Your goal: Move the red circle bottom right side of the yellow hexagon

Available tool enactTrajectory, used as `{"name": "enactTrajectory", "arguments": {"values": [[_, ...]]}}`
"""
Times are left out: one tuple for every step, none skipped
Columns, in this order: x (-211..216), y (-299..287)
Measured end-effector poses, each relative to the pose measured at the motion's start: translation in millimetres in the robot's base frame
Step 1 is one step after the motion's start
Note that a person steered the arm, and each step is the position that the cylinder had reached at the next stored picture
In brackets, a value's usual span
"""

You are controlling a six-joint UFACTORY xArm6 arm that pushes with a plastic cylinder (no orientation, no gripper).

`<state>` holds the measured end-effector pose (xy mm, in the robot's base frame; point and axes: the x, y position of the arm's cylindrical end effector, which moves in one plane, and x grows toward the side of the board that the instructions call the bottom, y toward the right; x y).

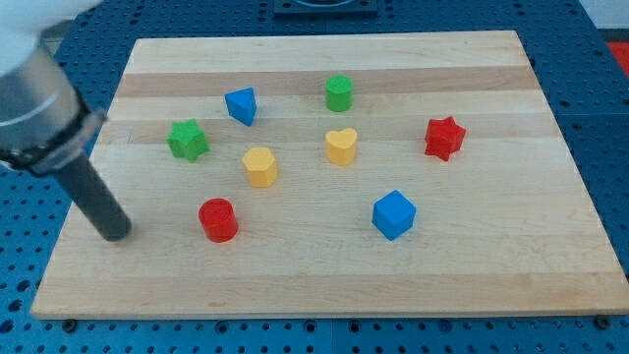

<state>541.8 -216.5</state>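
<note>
The red circle (pixel 218 219) is a short red cylinder at the lower left of the wooden board (pixel 324 285). The yellow hexagon (pixel 260 166) stands up and to the right of it, a small gap apart. My tip (pixel 117 234) rests on the board at the view's left, well to the left of the red circle and slightly lower. It touches no block.
Other blocks: a green star (pixel 187 140), a blue triangle-like block (pixel 241 105), a green cylinder (pixel 339 92), a yellow heart (pixel 341 146), a red star (pixel 443 137), a blue cube (pixel 394 214). The board's left edge lies close to my tip.
</note>
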Motion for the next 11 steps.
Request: {"name": "enactTrajectory", "arguments": {"values": [[9, 30], [6, 24], [5, 25], [1, 35], [-1, 65], [-2, 99], [-4, 129], [-5, 134], [-4, 134], [31, 180], [40, 255]]}}
